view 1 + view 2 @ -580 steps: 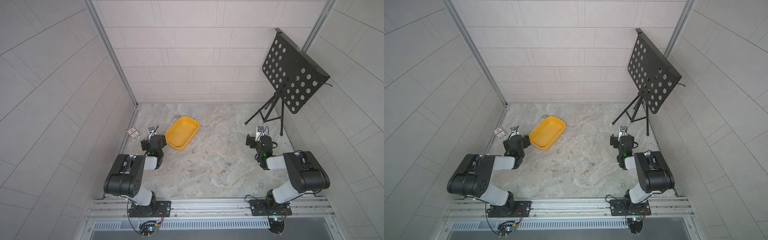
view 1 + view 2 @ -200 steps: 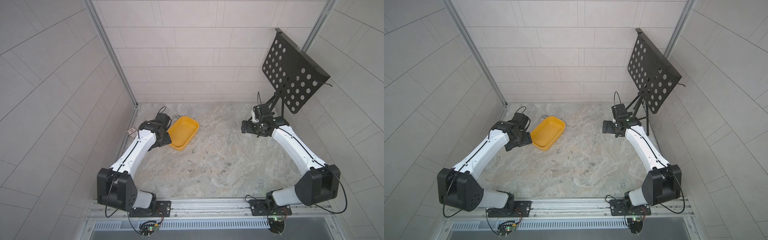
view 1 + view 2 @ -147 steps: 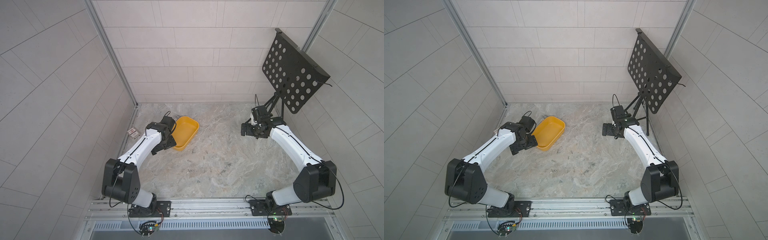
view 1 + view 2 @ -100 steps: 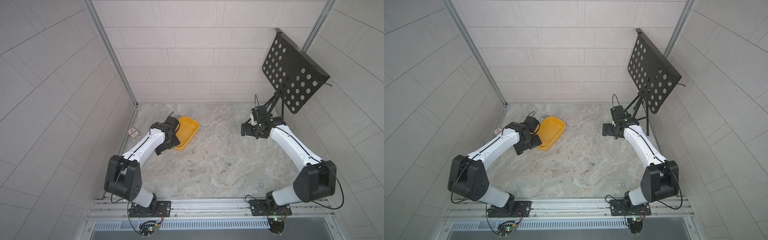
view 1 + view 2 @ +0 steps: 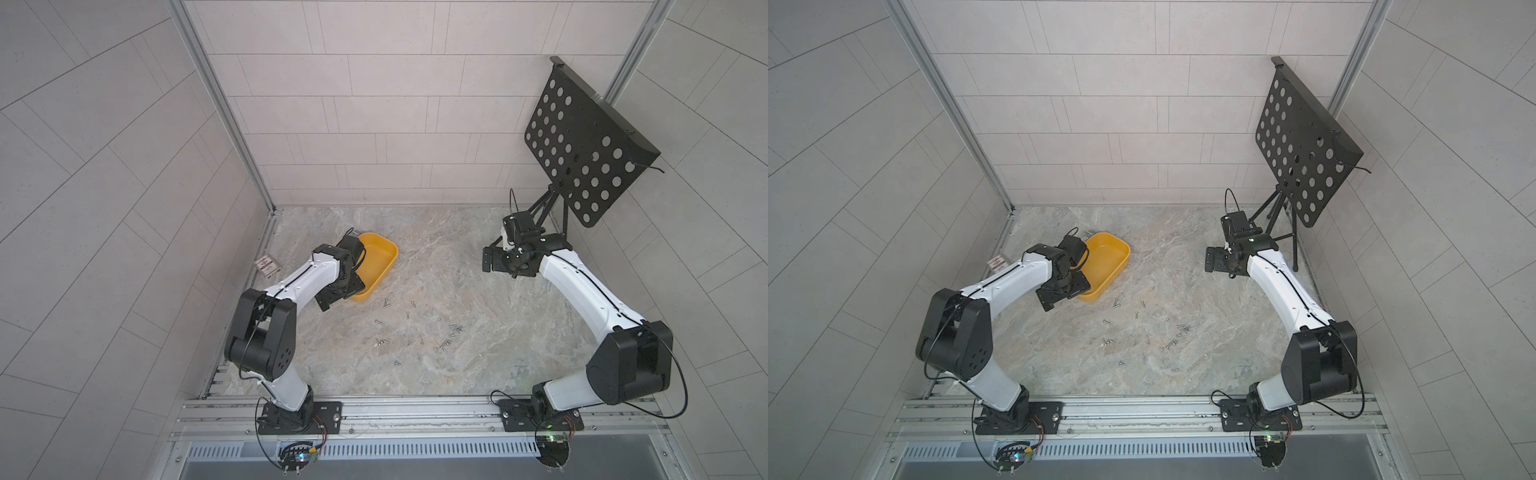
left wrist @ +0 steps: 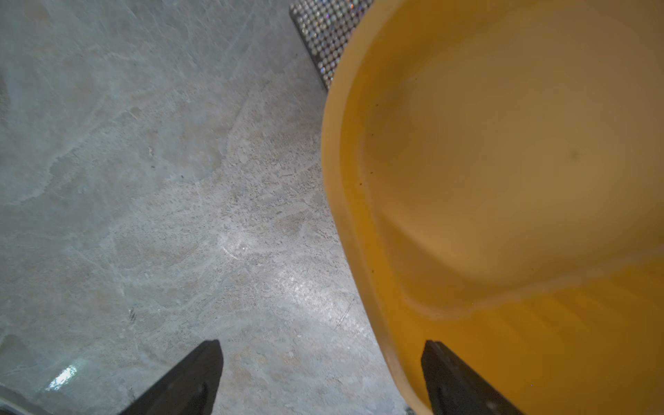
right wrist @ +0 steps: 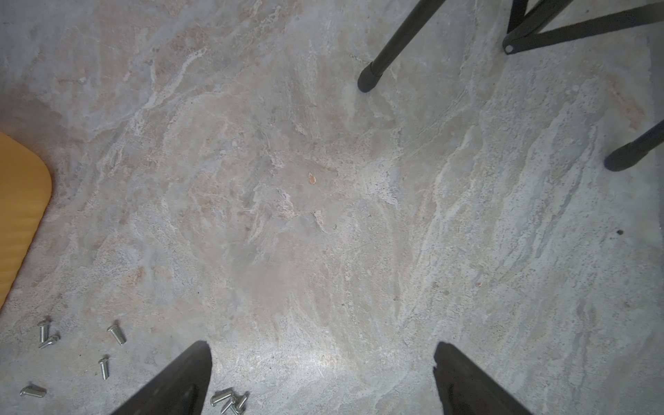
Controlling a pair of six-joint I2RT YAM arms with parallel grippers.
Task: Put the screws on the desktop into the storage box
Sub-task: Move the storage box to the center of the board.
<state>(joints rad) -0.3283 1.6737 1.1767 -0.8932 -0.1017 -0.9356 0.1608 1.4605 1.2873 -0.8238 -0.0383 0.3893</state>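
The yellow storage box (image 5: 380, 262) (image 5: 1108, 259) lies on the marble desktop (image 5: 436, 374) at the back left. Several small silver screws (image 5: 451, 330) (image 5: 1179, 330) are scattered on the desktop in front of and to the right of it. My left gripper (image 5: 338, 293) (image 6: 321, 345) hangs open over the box's near end, one finger over the desktop, the other over the box's inside (image 6: 503, 179). My right gripper (image 5: 496, 262) (image 7: 321, 346) is open above bare desktop at the back right, with screws (image 7: 116, 334) beside one finger and nothing between the fingers.
A glittery tube (image 6: 327, 32) lies along the box's left long side. A small red-and-white card box (image 5: 267, 266) sits by the left wall. A black perforated music stand (image 5: 582, 145) stands at the back right, its legs (image 7: 395, 46) close to my right gripper.
Both arms have unfolded from their low rest pose. Over the last second my left gripper shifted a little further over the box's near end; the right arm barely moved.
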